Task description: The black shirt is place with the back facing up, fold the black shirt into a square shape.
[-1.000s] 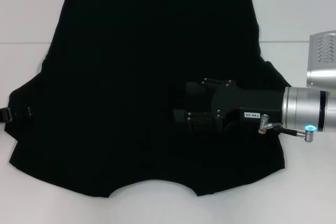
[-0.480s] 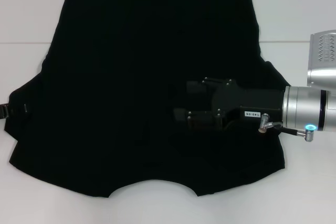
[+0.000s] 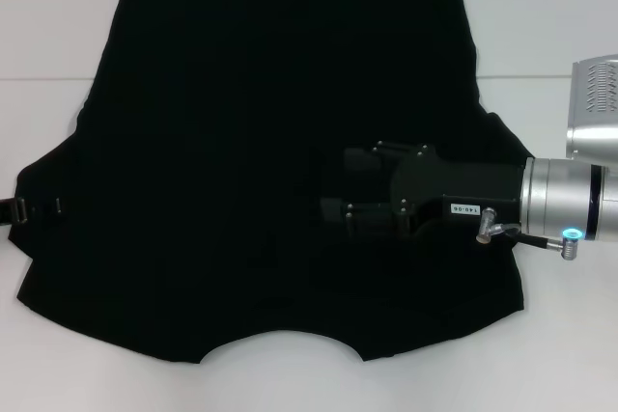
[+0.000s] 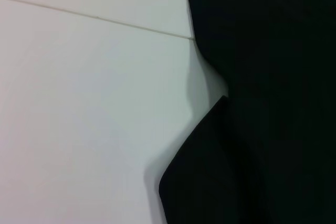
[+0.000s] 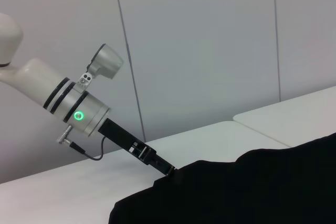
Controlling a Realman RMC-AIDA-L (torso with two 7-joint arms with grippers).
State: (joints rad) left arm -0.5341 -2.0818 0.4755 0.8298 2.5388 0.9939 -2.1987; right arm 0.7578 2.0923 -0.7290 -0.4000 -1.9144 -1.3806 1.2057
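Head view: flat matte-black shirt (image 3: 261,161)

Even bright overhead light on my feeds, no glare. Black shirt (image 3: 280,161) reads as flat matte, folds lost. Left wrist cam soft, faint shadow on bench (image 4: 79,103).

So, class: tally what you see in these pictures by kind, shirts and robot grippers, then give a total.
Black shirts: 1, the black shirt spread flat on the white table.
Grippers: 2, the right gripper above the shirt, the left gripper at the sleeve edge.
Total: 3
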